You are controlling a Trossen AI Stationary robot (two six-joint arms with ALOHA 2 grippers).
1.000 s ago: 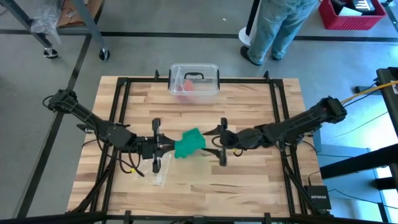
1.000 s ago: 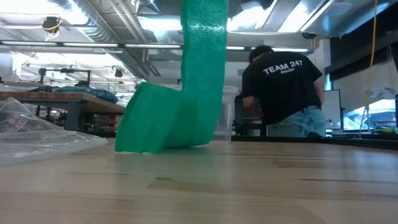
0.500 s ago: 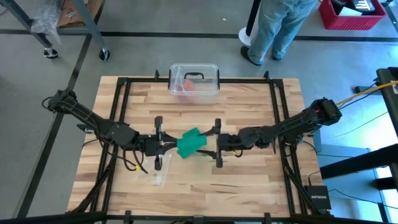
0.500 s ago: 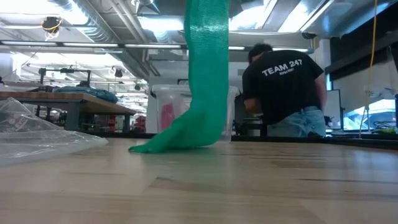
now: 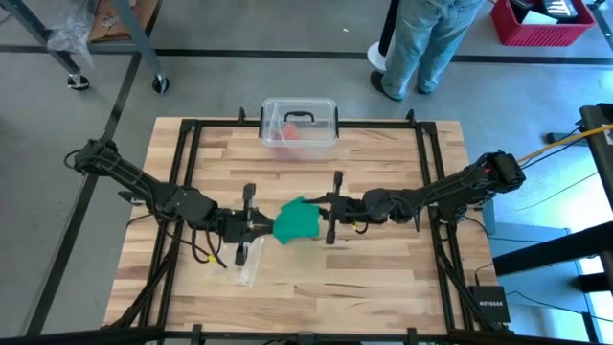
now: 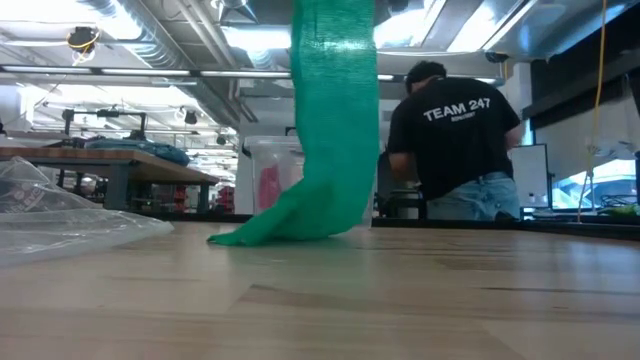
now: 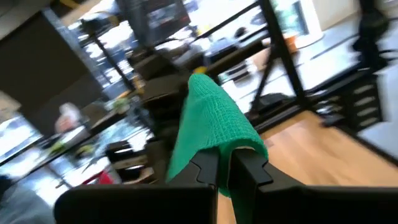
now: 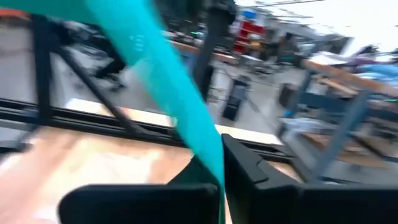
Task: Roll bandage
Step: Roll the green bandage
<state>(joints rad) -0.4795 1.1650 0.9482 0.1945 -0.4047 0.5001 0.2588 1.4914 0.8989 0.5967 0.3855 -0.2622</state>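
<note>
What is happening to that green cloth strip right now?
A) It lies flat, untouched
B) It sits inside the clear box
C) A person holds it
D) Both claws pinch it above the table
D: the left gripper and the right gripper each clamp the green bandage, which hangs to the table.

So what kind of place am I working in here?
Most likely a robotics lab or workshop: exposed ducts and strip lights overhead, workbenches behind the table, and a person in a team shirt working nearby.
</note>
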